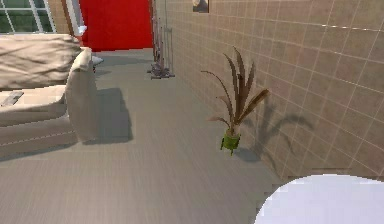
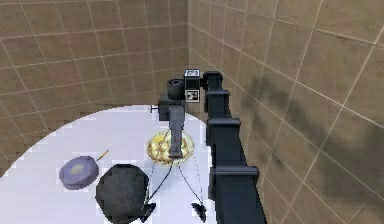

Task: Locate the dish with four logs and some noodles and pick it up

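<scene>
A shallow yellowish dish point(image 2: 160, 150) with pale contents lies on the white round table point(image 2: 70, 140) in the arm side view; its contents are too small to name. The dark arm point(image 2: 228, 150) rises along the table's right side. The gripper point(image 2: 175, 208) has its dark body over the dish, and its thin fingers point(image 2: 150, 208) run down the picture past it. With the dish lying on the table behind the gripper, I cannot tell whether it holds anything.
A purple bowl point(image 2: 78, 172) with a stick beside it and a dark lumpy object point(image 2: 122, 190) lie on the table. Tiled walls meet in a corner behind. In the forward view: table edge point(image 1: 320, 198), potted plant point(image 1: 234, 110), beige sofa point(image 1: 45, 80), red door point(image 1: 115, 22).
</scene>
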Robot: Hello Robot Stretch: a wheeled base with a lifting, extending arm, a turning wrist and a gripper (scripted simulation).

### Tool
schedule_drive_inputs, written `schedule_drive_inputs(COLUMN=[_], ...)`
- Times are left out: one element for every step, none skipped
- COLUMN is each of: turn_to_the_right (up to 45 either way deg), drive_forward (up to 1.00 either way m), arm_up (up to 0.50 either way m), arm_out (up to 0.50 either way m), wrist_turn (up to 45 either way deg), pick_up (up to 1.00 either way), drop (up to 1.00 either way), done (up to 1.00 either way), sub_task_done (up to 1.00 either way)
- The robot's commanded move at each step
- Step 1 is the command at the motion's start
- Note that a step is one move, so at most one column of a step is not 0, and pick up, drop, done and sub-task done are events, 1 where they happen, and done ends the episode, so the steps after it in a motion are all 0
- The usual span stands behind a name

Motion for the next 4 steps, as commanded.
schedule_drive_inputs(turn_to_the_right=[0.0,0.0,0.0,0.0], drive_forward=[0.00,0.00,0.00,0.00], arm_up=[0.00,0.00,0.00,0.00], arm_out=[0.00,0.00,0.00,0.00], wrist_turn=[45.0,45.0,45.0,24.0], pick_up=[0.00,0.00,0.00,0.00], drop=[0.00,0.00,0.00,0.00], done=[0.00,0.00,0.00,0.00], sub_task_done=[0.00,0.00,0.00,0.00])
